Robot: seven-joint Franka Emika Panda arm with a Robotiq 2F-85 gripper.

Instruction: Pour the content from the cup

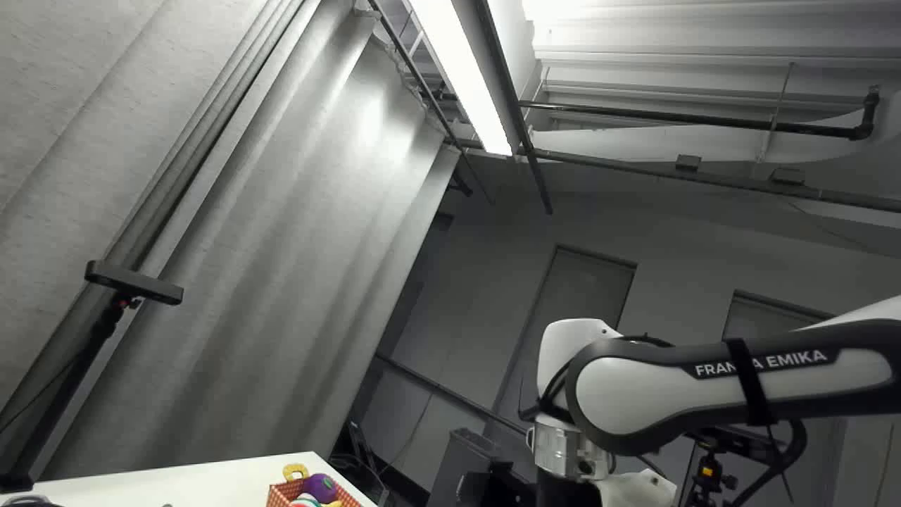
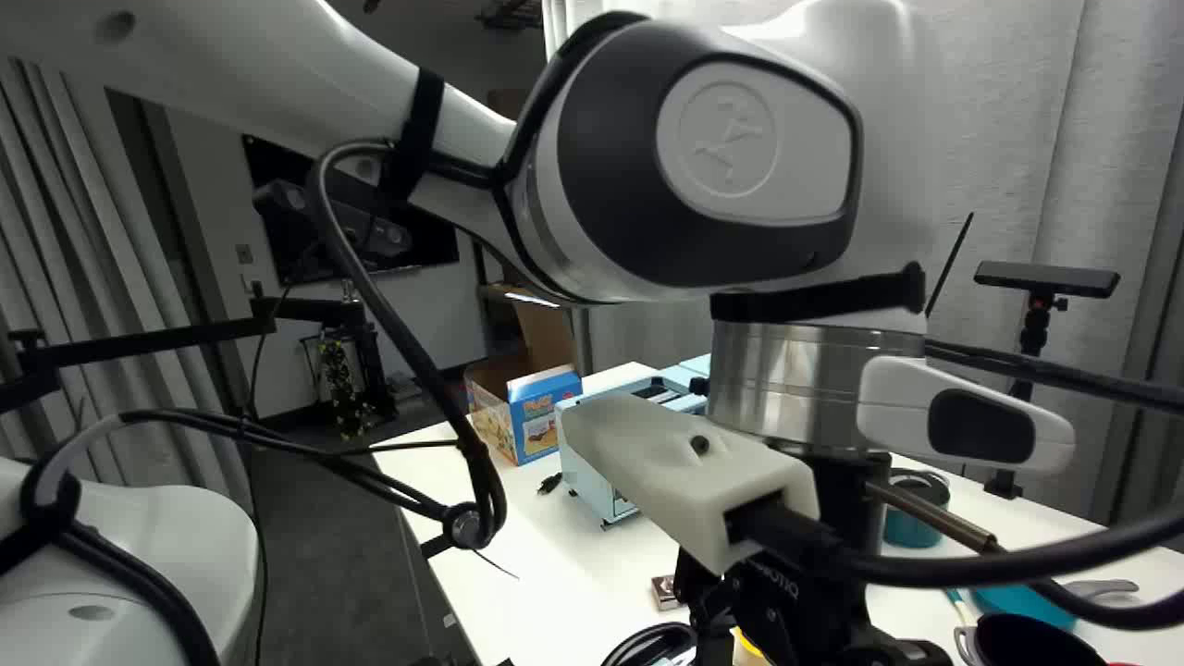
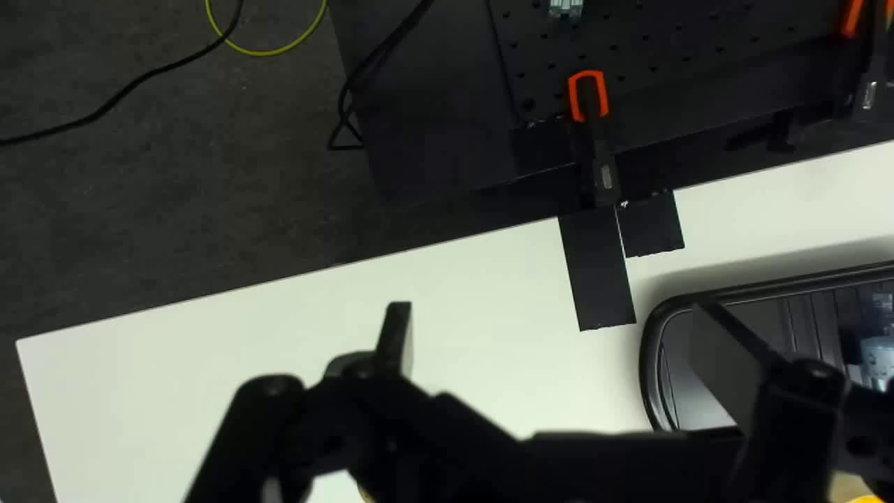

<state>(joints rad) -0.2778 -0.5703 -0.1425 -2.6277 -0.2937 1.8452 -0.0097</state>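
My gripper (image 3: 552, 307) stands open in the wrist view, its two fingers wide apart with nothing between them. Below the gap lie the white table (image 3: 489, 328) and the corner of a black-rimmed tray (image 3: 653, 349); the right finger overlaps this tray in the picture. Inside the tray, at the right edge of the wrist view, a pale blue item (image 3: 876, 360) shows in part, too cut off to identify. No cup can be made out for certain in any view. In an exterior view the gripper's body hangs over the table, its fingertips below the frame.
A teal pot (image 2: 916, 525), a blue pan (image 2: 1027, 601) and a dark pot (image 2: 1031, 643) stand on the table. Behind are a light blue appliance (image 2: 592, 472) and a printed box (image 2: 544, 421). A checked basket (image 1: 281, 494) holds toys. Black tape (image 3: 597, 272) marks the table's edge.
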